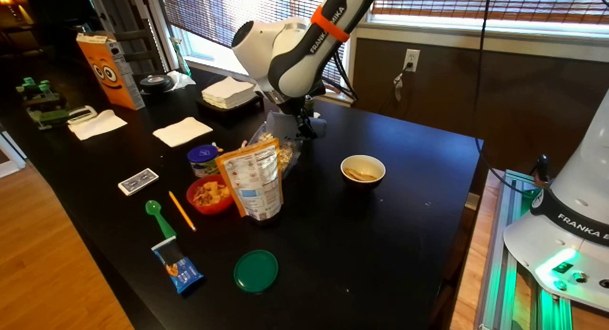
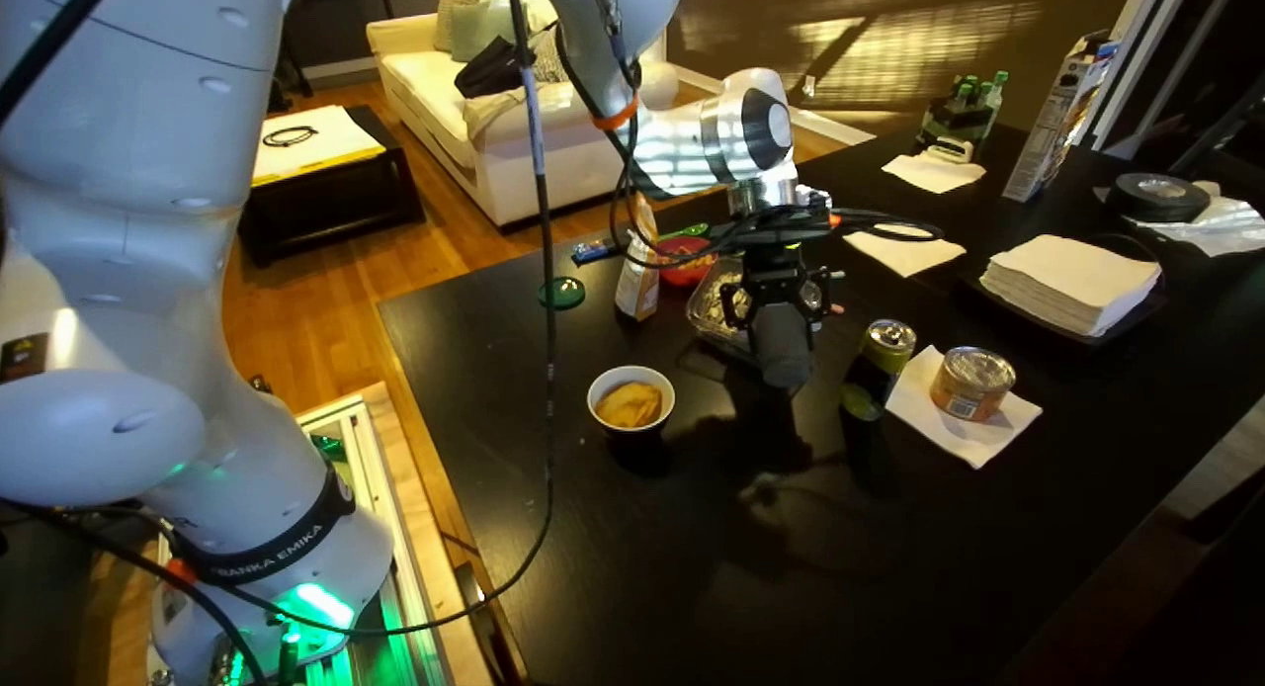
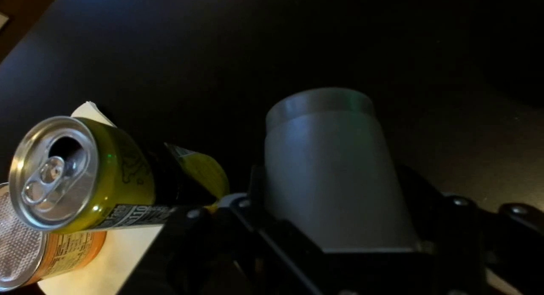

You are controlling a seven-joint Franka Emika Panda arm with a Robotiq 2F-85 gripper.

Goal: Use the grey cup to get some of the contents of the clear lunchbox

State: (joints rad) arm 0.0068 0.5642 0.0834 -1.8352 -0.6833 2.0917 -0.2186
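Note:
The grey cup (image 1: 284, 124) lies sideways in my gripper (image 1: 307, 126), with its open mouth turned toward the clear lunchbox (image 1: 296, 158) and partly over it. The lunchbox holds pale, light-coloured pieces and is partly hidden behind the snack bag. In an exterior view the cup's base end (image 2: 784, 350) points toward the camera, below the gripper (image 2: 776, 296), and the lunchbox (image 2: 704, 322) is behind it. In the wrist view the gripper's fingers (image 3: 333, 184) sit on both sides of the cup (image 3: 327, 159). The inside of the cup is hidden.
An upright snack bag (image 1: 254, 182) stands close before the lunchbox. A dark bowl with a pale inside (image 1: 363, 167), a red bowl (image 1: 209, 194) and a blue-lidded tub (image 1: 203, 156) are near. A yellow-green can (image 3: 114, 167) and a tin (image 2: 973, 382) stand beside the cup's other side.

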